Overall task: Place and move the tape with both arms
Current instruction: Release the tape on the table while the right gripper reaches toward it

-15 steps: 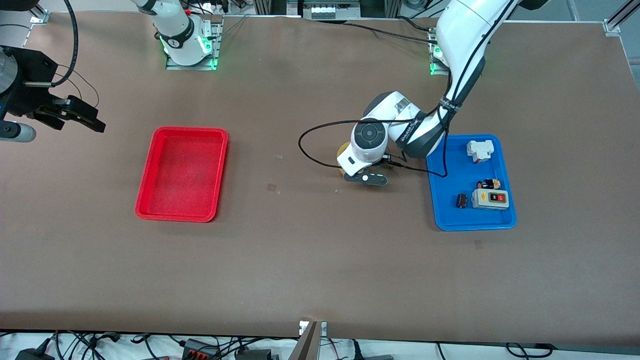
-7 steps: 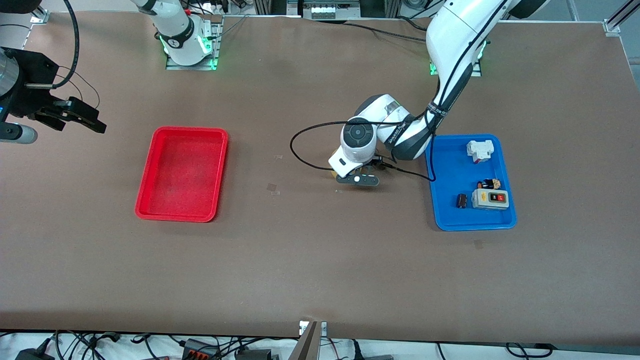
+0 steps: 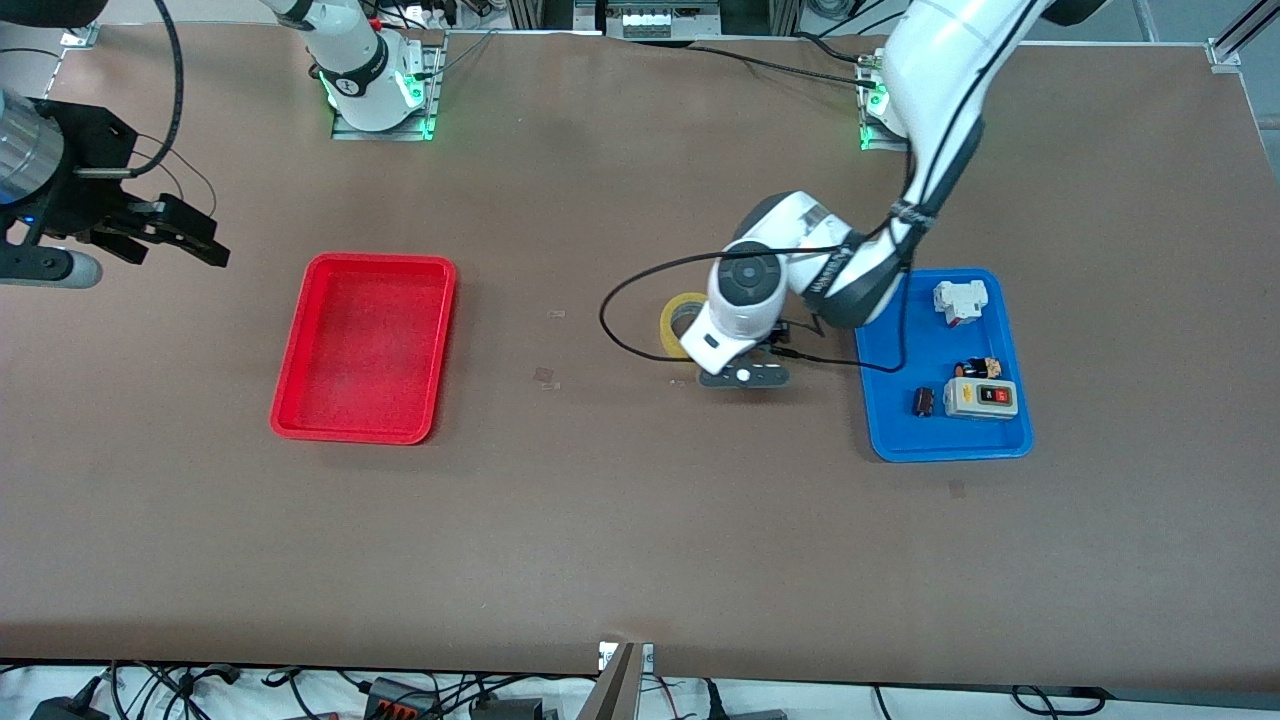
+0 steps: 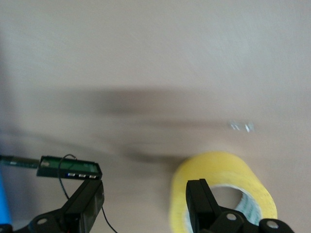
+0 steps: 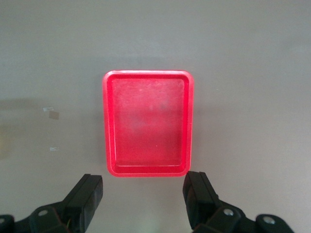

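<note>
Table [image 3: 640,540]: I see a brown top running the whole width of the front view, both arm bases at its 12 o'clock edge.
Left arm [image 3: 935,90]: I see it come from its base and fold down toward mid-table, the wrist just beside the blue tray.
Right arm [image 3: 345,55]: it is moving, with only its lower part and its gripper in my front view.
Red tray [image 3: 300,370]: toward the right arm's end of the table, nothing in it. In the right wrist view it is the red tray [image 5: 109,126] between the fingers.
Blue tray [image 3: 890,400]: toward the left arm's end. I count a white block [image 3: 958,299], a grey switch box [image 3: 981,397] and two small dark parts [image 3: 923,401] in it.
Right gripper [image 3: 170,235]: up in the air at the right arm's end, at about 9 o'clock from the red tray. I read its fingers [image 5: 85,199] as spread wide, holding nothing.
Left gripper [image 4: 146,204]: low over the table between the trays. Its fingers [image 4: 201,204] are wide apart, gripping nothing, and one of them crosses in front of the roll.
Tape [image 3: 675,322]: lying flat on the table at about 9 o'clock from the blue tray, just beside the left wrist. In the left wrist view the tape [image 4: 218,170] is yellow with its hole showing.
</note>
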Controlling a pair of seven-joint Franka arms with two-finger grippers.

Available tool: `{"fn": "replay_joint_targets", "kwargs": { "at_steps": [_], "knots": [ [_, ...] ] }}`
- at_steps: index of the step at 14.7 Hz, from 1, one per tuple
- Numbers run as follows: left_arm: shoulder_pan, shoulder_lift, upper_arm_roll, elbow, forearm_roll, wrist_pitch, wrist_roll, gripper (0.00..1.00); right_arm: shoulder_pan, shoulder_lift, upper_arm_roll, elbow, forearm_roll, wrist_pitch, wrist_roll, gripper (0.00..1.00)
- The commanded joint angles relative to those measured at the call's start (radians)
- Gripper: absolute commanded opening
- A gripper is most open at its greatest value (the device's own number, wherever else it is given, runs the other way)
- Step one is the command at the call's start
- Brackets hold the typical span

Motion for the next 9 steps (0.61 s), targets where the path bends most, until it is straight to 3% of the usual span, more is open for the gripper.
{"fn": "replay_joint_targets", "kwargs": {
  "at_steps": [1,7,9],
  "knots": [
    [0.06,-0.093,-0.007,-0.02,0.012,-0.079,0.0,1.0,0.069,0.02,0.002,0.003,0.007,0.018,0.02,0.99],
    [0.218,-0.188,-0.01,-0.012,0.009,-0.163,0.161,1.0,0.236,0.105,0.002,0.004,0.013,0.121,0.185,0.99],
    [0.264,-0.206,-0.008,0.032,-0.02,-0.243,0.247,1.0,0.323,0.144,0.002,0.004,0.008,0.161,0.281,0.99]
  ]
}}
